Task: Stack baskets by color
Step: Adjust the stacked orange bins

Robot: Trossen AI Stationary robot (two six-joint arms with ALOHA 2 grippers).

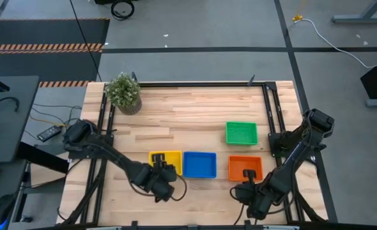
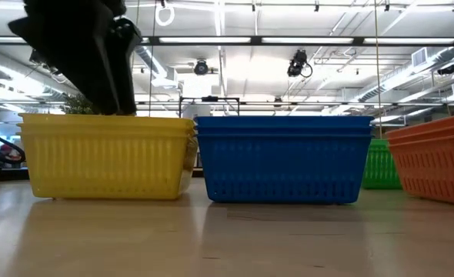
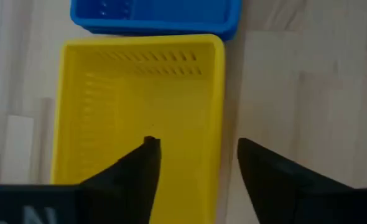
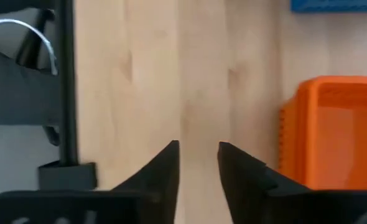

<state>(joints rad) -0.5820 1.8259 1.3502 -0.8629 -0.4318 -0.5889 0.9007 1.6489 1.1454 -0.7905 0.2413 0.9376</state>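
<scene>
Between the left gripper's spread fingers lies the near rim of the yellow basket; one finger hangs over the basket's inside, the other over bare wood beside it, and nothing is held. From above, this gripper sits over the yellow basket, which touches the blue basket beside it. Across the table the right gripper hovers over bare wood with a narrow gap between its fingers, empty, the orange basket just beside it. From above, it is at the orange basket's near edge. Behind that stands the green basket, apart. A potted plant stands at the far left corner. No brand, label or writing can be read on anything.
</scene>
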